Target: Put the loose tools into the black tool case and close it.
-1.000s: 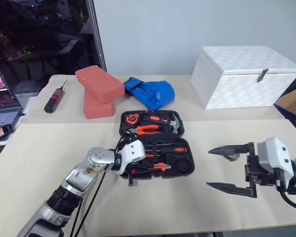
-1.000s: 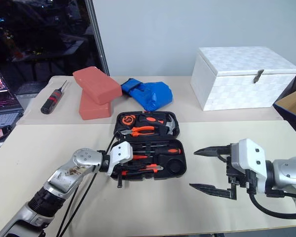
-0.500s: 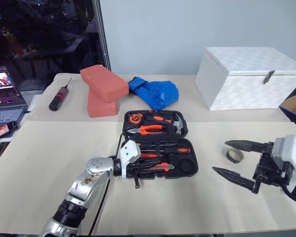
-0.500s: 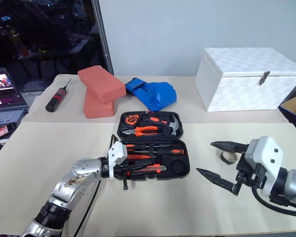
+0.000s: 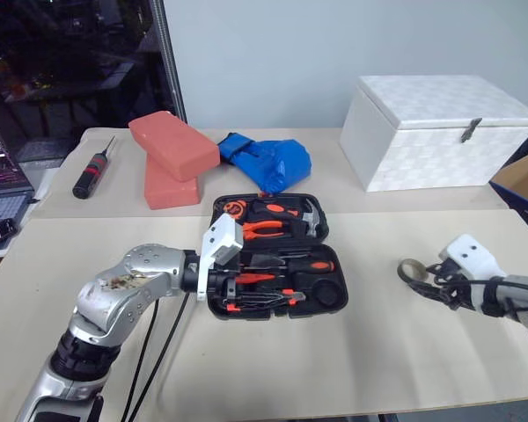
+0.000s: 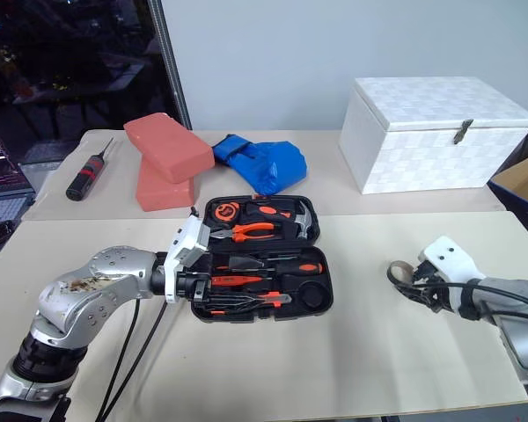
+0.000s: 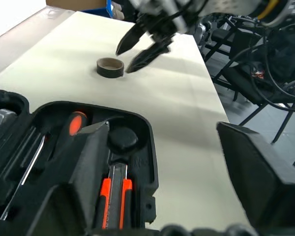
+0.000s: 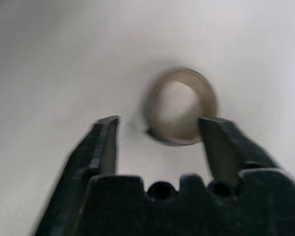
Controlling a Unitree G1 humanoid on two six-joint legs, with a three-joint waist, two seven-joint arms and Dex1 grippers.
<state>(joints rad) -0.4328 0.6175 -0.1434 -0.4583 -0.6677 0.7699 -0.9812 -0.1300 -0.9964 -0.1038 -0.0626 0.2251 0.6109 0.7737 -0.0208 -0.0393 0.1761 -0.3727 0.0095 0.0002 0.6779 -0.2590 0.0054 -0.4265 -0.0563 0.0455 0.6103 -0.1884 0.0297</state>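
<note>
One black tool case (image 5: 277,255) lies open at frame centre on the surface (image 5: 352,352). Left claw (image 5: 222,281), fingers apart, hovers at its left edge. Right claw (image 6: 420,286), fingers apart, straddles one tape ring (image 6: 401,272). Two red bricks (image 5: 172,158), upper left.

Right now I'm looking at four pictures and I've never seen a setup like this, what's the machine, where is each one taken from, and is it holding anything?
It is a two-armed robot standing at a table. Two pictures come from cameras in its head, looking down over both arms. The other two come from cameras on its wrists, looking along the black fingers.

The left gripper is at the left edge of an open black tool case, which has orange-handled tools in its slots. Its fingers are spread and hold nothing.

The right gripper is open and holds nothing; a small roll of tape lies on the table just beyond its fingertips.

Further back lie two red blocks, a blue bag, a white box and a black screwdriver.
</note>
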